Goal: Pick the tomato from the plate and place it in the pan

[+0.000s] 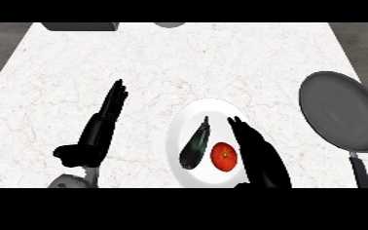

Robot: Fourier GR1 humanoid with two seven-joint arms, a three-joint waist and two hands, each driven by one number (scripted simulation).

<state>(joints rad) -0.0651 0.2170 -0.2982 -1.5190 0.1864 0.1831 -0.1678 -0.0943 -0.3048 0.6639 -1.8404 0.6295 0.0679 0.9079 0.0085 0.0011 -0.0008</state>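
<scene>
Tomato (224, 156) sits on the white plate (185, 126), lower part, just right of a dark eggplant (194, 145) that lies slantwise across the plate's middle. You're at the reach/pre-grasp step, nothing picked yet.

Right hand (260, 156) comes in from the bottom edge over the plate's right side, fingers straight and held together, pointing up-left, just beside the tomato on its right. Can't tell if it touches; it isn't curled round it. Left hand (101, 126) is left of the plate, well apart from it, fingers straight and together, thumb out to the side: resting, holds nothing.

Next move, my call: you need the rt fingers and thumb to open round the tomato and close on it w/o nudging the eggplant, which is v. close on the other side. Then lift and carry right to the pan.

Containers:
- plate: tomato + eggplant, both inside the rim.
- pan (338, 109): grey, at the right edge of the counter (179, 58), handle running down toward the bottom edge, nothing in it. Well apart from the plate.
- 2 partial grey objs at the top edge, cut off, can't ID.
</scene>
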